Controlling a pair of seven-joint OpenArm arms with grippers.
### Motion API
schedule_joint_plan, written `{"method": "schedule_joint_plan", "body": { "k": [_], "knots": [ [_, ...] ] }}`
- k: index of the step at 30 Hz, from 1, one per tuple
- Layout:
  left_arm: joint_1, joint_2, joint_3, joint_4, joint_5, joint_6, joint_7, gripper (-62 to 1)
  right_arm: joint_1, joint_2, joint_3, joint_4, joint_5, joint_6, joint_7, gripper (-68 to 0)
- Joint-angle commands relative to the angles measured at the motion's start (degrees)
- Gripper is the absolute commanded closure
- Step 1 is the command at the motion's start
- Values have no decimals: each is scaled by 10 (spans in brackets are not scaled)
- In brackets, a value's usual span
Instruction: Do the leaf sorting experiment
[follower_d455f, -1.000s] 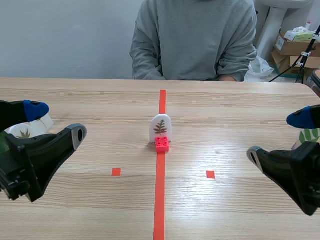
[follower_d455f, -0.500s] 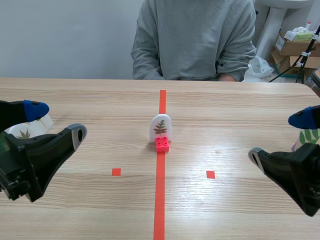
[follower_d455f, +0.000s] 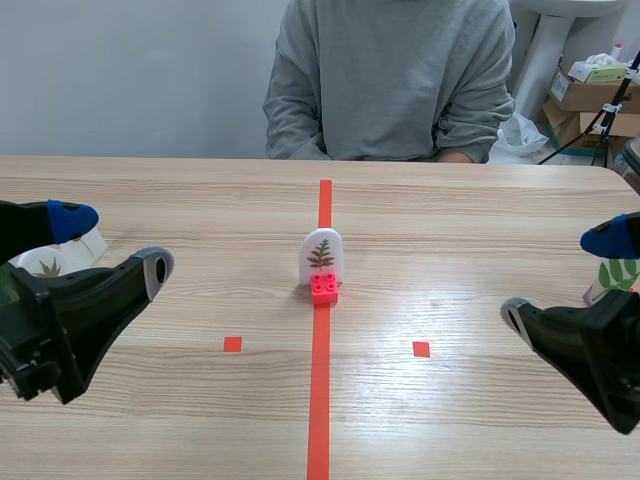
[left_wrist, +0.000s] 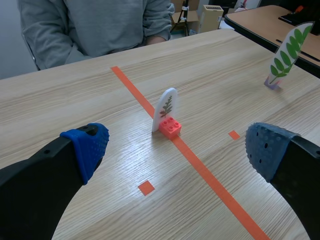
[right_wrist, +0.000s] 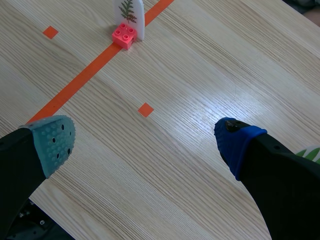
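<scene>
Sorting looks barely begun, as I judge it. One small white arched card (follower_d455f: 321, 256) printed with a dark fern-like leaf, plugged into a red toy brick (follower_d455f: 324, 289), stands upright on the orange-red centre line of the wooden table (follower_d455f: 450, 230), well apart from both my hands. My left hand (follower_d455f: 112, 244) hangs high at its side, fingers spread wide, holding nothing. My right hand (follower_d455f: 562, 278) is likewise spread and empty. A white card with a brown leaf (follower_d455f: 48, 264) stands by my left hand, a green-leaf card (follower_d455f: 620, 272) by my right. The middle card is not yet picked up or matched to either side.
</scene>
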Motion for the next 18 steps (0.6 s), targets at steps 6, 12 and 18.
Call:
{"method": "schedule_joint_plan", "body": {
  "k": [6,12,18],
  "knots": [
    [0,0,-2,9,-4,-1,-8,-585,7,5,5,-1,5,-2,5,-569],
    [0,0,-2,9,-4,-1,-8,-585,7,5,5,-1,5,-4,4,-569],
    [0,0,-2,9,-4,-1,-8,-585,23,5,5,-5,-40,-3,5,-569]
  ]
}}
